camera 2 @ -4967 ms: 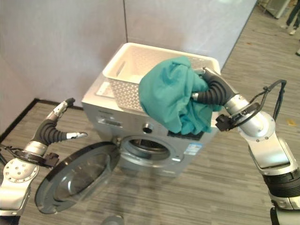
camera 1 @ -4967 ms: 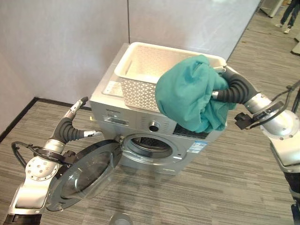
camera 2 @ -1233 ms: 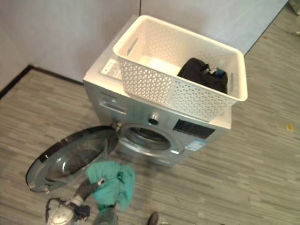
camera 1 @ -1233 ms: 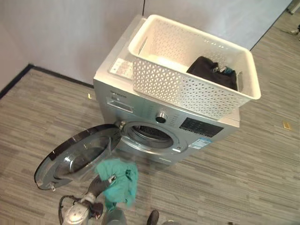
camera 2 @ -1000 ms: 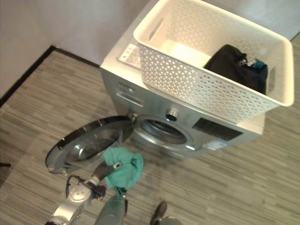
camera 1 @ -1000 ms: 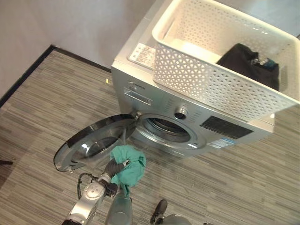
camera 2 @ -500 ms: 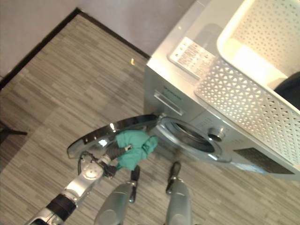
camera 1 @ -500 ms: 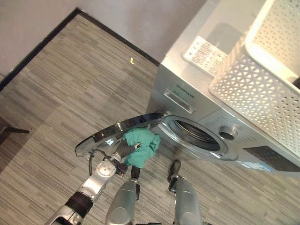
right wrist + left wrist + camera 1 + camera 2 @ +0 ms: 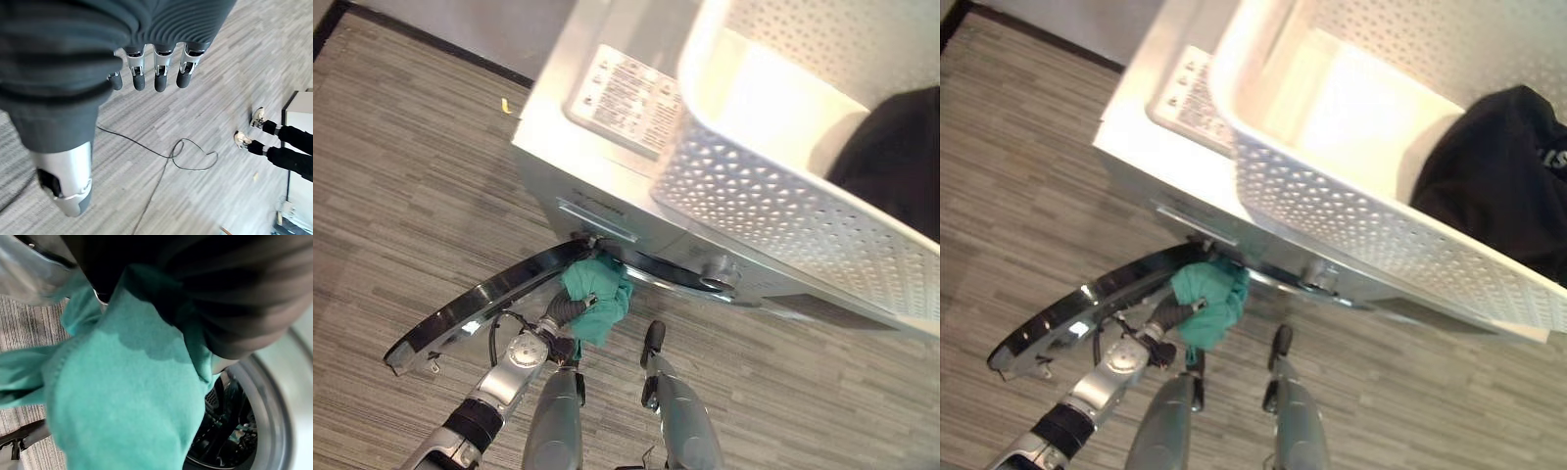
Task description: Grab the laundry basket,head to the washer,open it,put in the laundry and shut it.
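Hiding the left hand's (image 9: 570, 310) fingers — grip untellable — teal cloth (image 9: 597, 299) meets washer (image 9: 607, 176) mouth.

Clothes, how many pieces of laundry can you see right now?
2. A teal cloth garment is bunched in the left hand at the silver washer's open door; a black garment lies in the white perforated plastic basket. More may be hidden.

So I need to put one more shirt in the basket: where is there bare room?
The white basket is bare on its near-left half, beside the wall over the washer's label. The far-right corner is crowded by dark laundry.
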Tool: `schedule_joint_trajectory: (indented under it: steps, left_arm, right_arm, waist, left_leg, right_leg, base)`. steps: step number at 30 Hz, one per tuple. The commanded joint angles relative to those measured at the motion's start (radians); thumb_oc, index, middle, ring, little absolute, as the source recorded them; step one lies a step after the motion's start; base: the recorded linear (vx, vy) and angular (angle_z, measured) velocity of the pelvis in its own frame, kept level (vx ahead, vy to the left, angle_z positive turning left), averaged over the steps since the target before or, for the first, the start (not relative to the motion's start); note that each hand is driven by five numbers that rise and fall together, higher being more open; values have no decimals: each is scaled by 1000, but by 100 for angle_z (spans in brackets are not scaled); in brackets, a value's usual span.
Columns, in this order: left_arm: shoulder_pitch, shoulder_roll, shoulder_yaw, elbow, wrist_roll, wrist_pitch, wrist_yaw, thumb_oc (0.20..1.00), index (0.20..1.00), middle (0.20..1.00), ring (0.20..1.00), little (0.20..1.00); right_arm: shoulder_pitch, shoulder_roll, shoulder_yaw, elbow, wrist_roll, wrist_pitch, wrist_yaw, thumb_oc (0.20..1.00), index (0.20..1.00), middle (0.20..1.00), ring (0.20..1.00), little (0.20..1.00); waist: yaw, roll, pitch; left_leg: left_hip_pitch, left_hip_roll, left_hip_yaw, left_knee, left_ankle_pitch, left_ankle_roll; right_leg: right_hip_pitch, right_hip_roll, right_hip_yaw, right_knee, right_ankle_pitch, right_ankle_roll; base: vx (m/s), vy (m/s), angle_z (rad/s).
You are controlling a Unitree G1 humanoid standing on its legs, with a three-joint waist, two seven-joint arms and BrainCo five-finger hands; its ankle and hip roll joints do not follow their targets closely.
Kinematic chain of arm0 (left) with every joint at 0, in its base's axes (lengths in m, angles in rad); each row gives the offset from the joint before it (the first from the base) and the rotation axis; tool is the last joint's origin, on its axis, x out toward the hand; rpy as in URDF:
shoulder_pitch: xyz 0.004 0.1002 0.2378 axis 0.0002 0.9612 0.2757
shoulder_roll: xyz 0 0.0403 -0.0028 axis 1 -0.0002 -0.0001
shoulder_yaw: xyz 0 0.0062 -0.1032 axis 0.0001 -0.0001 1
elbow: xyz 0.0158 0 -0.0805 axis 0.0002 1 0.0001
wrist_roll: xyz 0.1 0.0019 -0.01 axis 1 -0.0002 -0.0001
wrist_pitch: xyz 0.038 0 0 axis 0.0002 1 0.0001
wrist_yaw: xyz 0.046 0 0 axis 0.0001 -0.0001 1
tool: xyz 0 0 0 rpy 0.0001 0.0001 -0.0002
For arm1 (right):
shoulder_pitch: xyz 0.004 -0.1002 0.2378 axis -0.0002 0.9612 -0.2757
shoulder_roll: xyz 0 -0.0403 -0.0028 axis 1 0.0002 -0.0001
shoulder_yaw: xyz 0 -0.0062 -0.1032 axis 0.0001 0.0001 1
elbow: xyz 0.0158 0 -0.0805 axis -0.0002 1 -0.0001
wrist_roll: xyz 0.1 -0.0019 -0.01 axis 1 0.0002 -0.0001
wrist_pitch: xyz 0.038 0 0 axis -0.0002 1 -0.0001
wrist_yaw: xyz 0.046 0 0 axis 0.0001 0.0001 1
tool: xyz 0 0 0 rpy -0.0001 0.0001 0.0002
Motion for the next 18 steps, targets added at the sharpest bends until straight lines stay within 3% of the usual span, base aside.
schedule_joint_trajectory:
  steps: [1, 7, 8, 13, 17, 18]
  left_arm:
    - [-15, -36, -1, -102, -15, -87, 32, 200, 200, 200, 200, 200]
    - [-156, -77, -54, -64, -30, -112, 90, 200, 200, 200, 200, 200]
    - [-153, -82, -60, -71, -33, -116, 82, 200, 200, 200, 200, 200]
    - [-206, -127, -72, -47, -61, -104, 114, 200, 200, 200, 200, 200]
    - [-228, -135, -85, -38, -62, -101, 124, 200, 200, 200, 200, 200]
    - [-242, -155, -91, -9, -66, -101, 138, 200, 200, 200, 200, 200]
  right_arm:
    - [60, -38, 34, 8, -35, 17, -27, 1000, 1000, 1000, 1000, 1000]
    - [12, -73, 85, -3, -79, 13, -67, 1000, 1000, 1000, 1000, 1000]
    - [-13, -116, 101, 15, -96, -3, -88, 1000, 1000, 1000, 1000, 1000]
    - [-18, -107, 142, 29, -129, 5, -111, 1000, 1000, 1000, 1000, 1000]
    - [-4, -122, 164, 18, -162, 0, -122, 1000, 1000, 1000, 1000, 1000]
    - [-30, -134, 191, 10, -183, -4, -136, 1000, 1000, 1000, 1000, 1000]
  waist:
    - [-3, 24, -9]
    - [-35, 22, -28]
    - [-25, 25, -35]
    - [-49, 18, -36]
    - [-49, 26, -33]
    - [-44, 34, -40]
  left_leg:
    - [-58, -61, -38, -135, 46, 12]
    - [-213, -35, -26, -12, 26, 8]
    - [-227, -30, -28, 13, 17, 9]
    - [-284, -9, -31, 184, -59, 34]
    - [-339, -12, -51, 287, -102, 49]
    - [-395, -14, -60, 349, -124, 54]
  right_leg:
    - [0, -74, -10, 39, -62, 95]
    - [-155, -64, 9, 118, -107, 66]
    - [-177, -63, 11, 147, -124, 58]
    - [-264, -55, 50, 319, -202, 26]
    - [-331, -53, 71, 431, -248, 2]
    - [-394, -52, 83, 507, -281, -16]
  base:
    - [-84, -70, 3]
    - [-114, -65, -6]
    - [-65, -25, -4]
    - [-37, -1, -9]
    - [-27, -30, -7]
    - [-41, -38, 13]
